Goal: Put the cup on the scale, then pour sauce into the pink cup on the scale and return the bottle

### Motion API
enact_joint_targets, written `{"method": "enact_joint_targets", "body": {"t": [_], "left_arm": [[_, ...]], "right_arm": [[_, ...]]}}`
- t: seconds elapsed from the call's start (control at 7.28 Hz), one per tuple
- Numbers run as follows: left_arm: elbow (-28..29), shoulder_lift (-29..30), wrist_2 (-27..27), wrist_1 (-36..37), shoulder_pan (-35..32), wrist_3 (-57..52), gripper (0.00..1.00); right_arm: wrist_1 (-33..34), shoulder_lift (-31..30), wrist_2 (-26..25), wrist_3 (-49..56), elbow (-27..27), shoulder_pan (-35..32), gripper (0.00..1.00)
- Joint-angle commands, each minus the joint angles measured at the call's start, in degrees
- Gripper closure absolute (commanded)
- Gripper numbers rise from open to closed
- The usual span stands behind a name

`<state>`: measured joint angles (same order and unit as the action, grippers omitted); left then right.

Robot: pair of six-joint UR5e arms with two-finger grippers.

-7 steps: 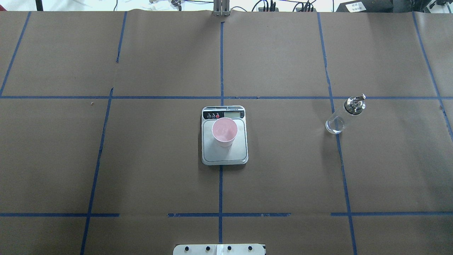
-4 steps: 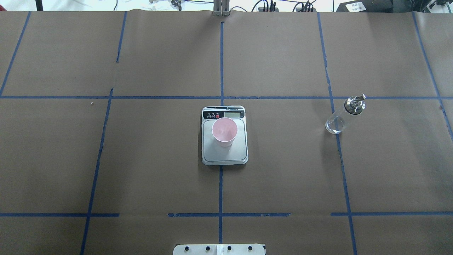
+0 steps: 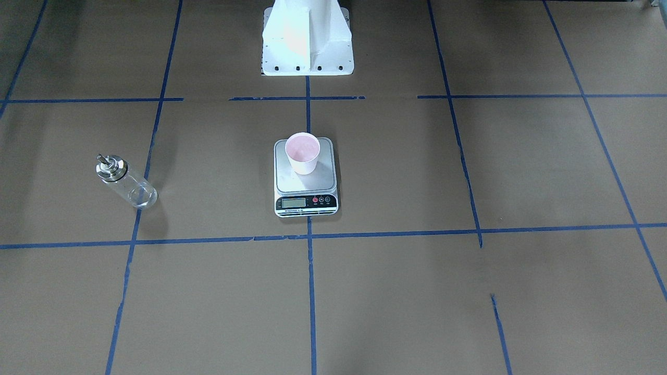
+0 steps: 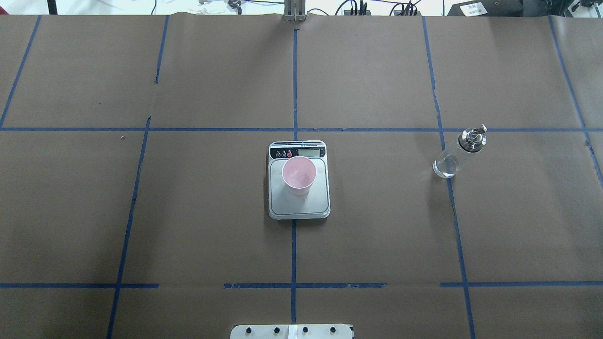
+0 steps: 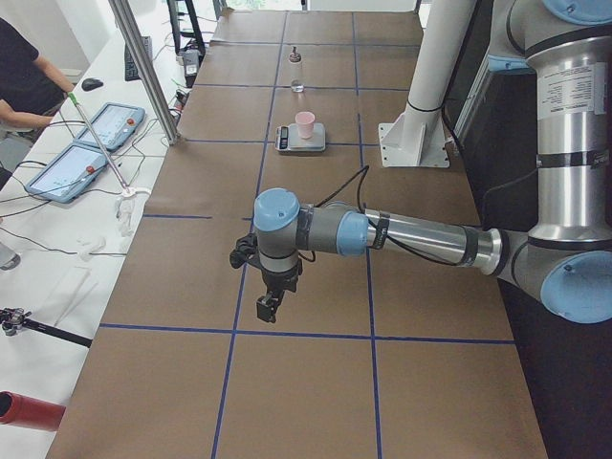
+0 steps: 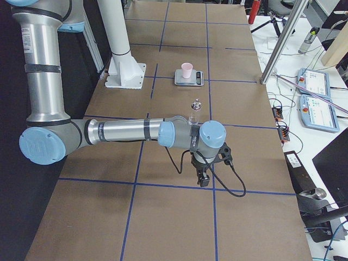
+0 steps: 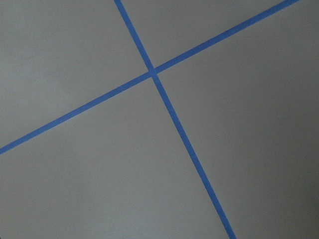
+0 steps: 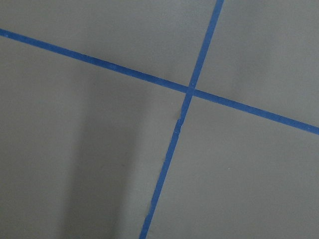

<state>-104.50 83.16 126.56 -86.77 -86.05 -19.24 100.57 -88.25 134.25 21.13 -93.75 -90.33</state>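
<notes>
The pink cup (image 4: 298,175) stands upright on the silver scale (image 4: 299,207) at the table's middle, toward the platform's display end. The clear glass bottle (image 4: 459,153) with its metal spout stands alone to the right, near a blue tape line; the sauce (image 4: 445,167) inside is barely visible. Neither gripper appears in the overhead or front views. In the exterior left view my left gripper (image 5: 268,308) hangs over bare paper, far from the scale (image 5: 287,143). In the exterior right view my right gripper (image 6: 203,180) hangs in front of the bottle (image 6: 194,111). Whether either is open or shut I cannot tell.
Brown paper with blue tape lines covers the table. The white robot base (image 3: 307,39) stands behind the scale. A person (image 5: 29,76) sits by two tablets (image 5: 81,158) beyond the table's far edge, beside a slanted metal pole (image 5: 143,67).
</notes>
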Motion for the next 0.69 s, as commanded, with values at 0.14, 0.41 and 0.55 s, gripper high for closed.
{"method": "enact_joint_targets", "body": {"t": [0.14,0.41,0.55], "left_arm": [[5.25,-0.1,-0.17,-0.33,0.01,-0.01,0.0],[6.67,-0.45,0.0,-0.42,-0.08,-3.32,0.0],[6.94,-0.45,0.61,-0.42,-1.73,-6.66,0.0]], "right_arm": [[-1.43,-0.35,-2.24,-1.53,1.54,0.59,0.0],[-1.43,0.18,-1.1,-1.97,2.08,0.51,0.0],[-1.43,0.1,-0.23,-2.06,2.08,0.42,0.0]]}}
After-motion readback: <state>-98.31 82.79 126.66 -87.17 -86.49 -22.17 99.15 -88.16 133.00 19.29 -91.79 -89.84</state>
